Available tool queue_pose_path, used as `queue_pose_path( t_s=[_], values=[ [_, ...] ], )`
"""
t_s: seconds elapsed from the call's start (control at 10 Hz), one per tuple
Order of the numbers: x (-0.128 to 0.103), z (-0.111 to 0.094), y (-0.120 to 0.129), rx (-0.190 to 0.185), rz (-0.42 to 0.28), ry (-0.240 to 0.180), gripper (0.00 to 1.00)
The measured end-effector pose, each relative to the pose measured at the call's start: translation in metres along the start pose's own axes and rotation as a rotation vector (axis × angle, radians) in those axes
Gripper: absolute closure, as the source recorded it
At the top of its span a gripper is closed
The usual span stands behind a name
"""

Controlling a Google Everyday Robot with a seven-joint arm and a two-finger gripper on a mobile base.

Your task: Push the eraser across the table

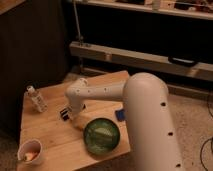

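A dark wall (30,45) is standing behind, a pale rail (140,60) is running beneath a shelf (130,7), and dim light is falling on speckled floor (192,115).

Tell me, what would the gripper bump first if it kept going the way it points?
Likely the eraser, the small black block at the tip of the gripper, which points down at the table. Depth is unclear, so they may be touching.

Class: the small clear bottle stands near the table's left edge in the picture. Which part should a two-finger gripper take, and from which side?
Probably its straight body, below the white cap, approached level from the picture's right. The bottle stands upright and slim, so its sides offer opposing faces. The gripper sits low by the eraser, on that same side of the bottle.
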Motion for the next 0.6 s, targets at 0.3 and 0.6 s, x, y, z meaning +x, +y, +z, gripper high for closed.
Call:
queue_pose_path(
  t_s=[0.3,0.6],
  values=[
    [-0.0074,-0.0037,0.0044,0.006,-0.011,-0.007,1.0],
    [-0.0101,-0.0005,-0.0015,0.014,-0.002,-0.011,1.0]
  ],
)
